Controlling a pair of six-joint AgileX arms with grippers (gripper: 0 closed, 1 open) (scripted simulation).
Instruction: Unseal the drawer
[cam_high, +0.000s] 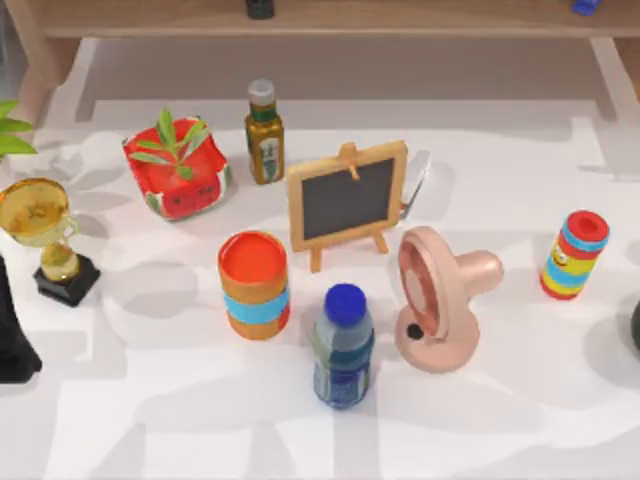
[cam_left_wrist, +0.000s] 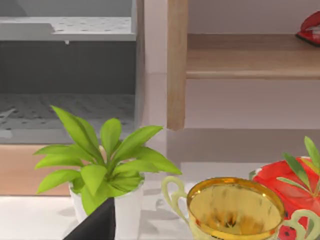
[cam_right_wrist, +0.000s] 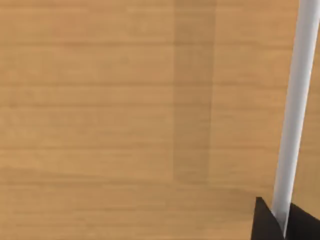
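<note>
Gripping drawer handle (cam_right_wrist: 295, 115) — right end effector (cam_right_wrist: 284, 220).

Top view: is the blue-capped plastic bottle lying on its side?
No, the blue-capped plastic bottle stands upright on the white table, its round blue cap facing the overhead camera, just in front of the orange cylinder with the blue band.

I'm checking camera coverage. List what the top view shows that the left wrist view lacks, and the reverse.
The top view adds the chalkboard easel, pink fan, blue-capped bottle, orange can, oil bottle and striped can. The left wrist view adds a grey perforated shelf and a red object on the wooden shelf. Shared: the gold trophy, the red watermelon pot and the green plant's leaves.
</note>
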